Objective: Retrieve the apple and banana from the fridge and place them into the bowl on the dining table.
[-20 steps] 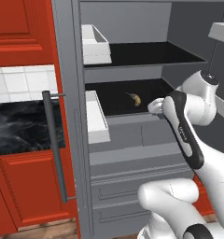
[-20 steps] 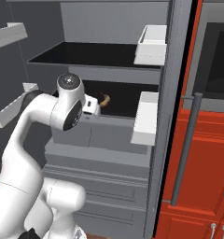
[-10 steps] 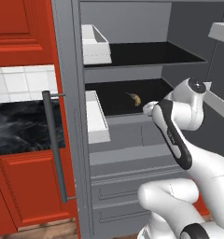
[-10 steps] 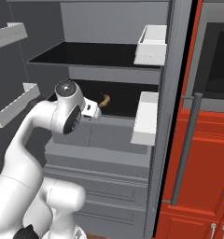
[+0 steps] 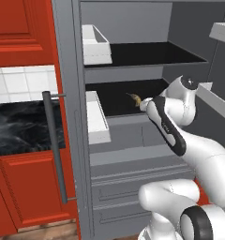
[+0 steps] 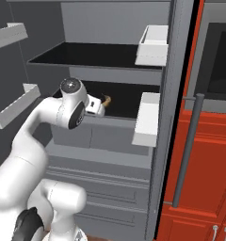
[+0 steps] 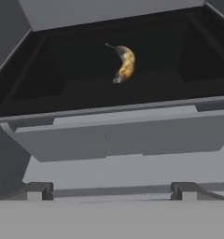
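Inside the fridge [image 5: 128,140], the banana [image 7: 125,63] lies on a black shelf [image 7: 86,88], gripper [image 7: 111,189] spread wide before it.

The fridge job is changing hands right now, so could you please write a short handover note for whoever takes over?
Gripper: open, empty, facing the lower black shelf from outside its front edge.
Fridge: doors open.
Banana: lying on the lower black shelf, around the middle, untouched.
Apple, bowl and dining table: cannot be placed from these views.
Done: fridge opened, arm lined up on the banana.
Left: reach in, grasp the banana, carry it to the bowl, then find and move the apple.
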